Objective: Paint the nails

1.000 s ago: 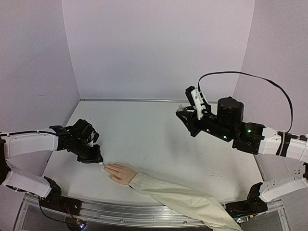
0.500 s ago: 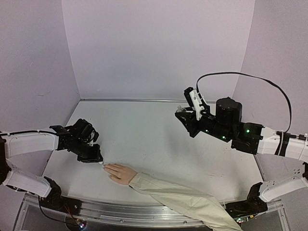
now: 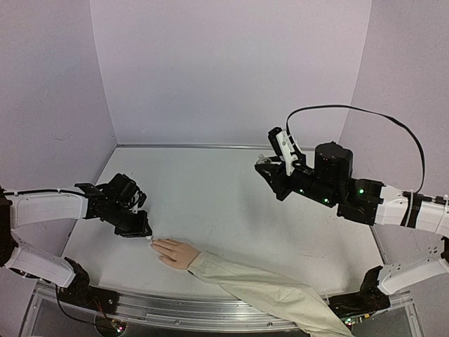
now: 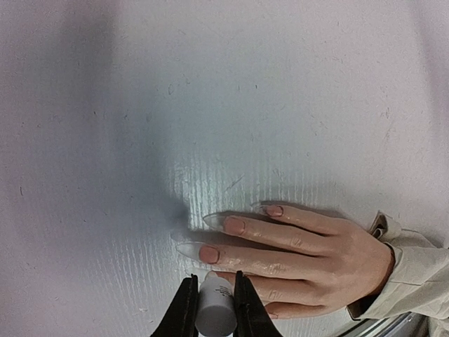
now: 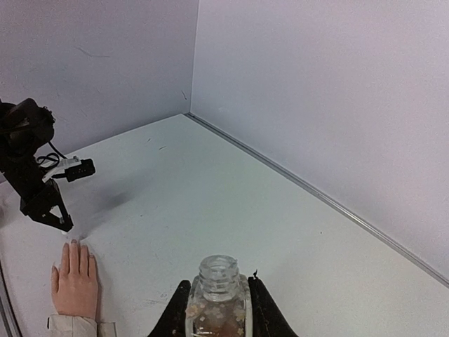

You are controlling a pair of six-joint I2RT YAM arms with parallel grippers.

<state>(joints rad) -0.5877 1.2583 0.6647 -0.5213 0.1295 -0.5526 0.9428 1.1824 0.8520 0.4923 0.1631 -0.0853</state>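
The pale mannequin hand [image 3: 177,252] with a beige sleeve [image 3: 266,291] lies flat at the table's front, fingers pointing left. Its long clear-tipped nails [image 4: 214,221] show in the left wrist view. My left gripper [image 3: 140,232] is shut on the white brush cap [image 4: 215,312], held over the fingertips; the brush tip is hidden behind the cap. My right gripper [image 3: 265,167] is shut on the small clear open bottle [image 5: 218,298] with flecks inside, held above the table's back right. The hand also shows in the right wrist view [image 5: 74,279].
Lilac walls enclose the white table [image 3: 224,203] on three sides. A metal rail [image 3: 175,305] runs along the front edge. A black cable [image 3: 365,112] loops above the right arm.
The left gripper has shifted slightly right and down toward the fingertips. The right gripper with the bottle has moved a little left since a second ago.
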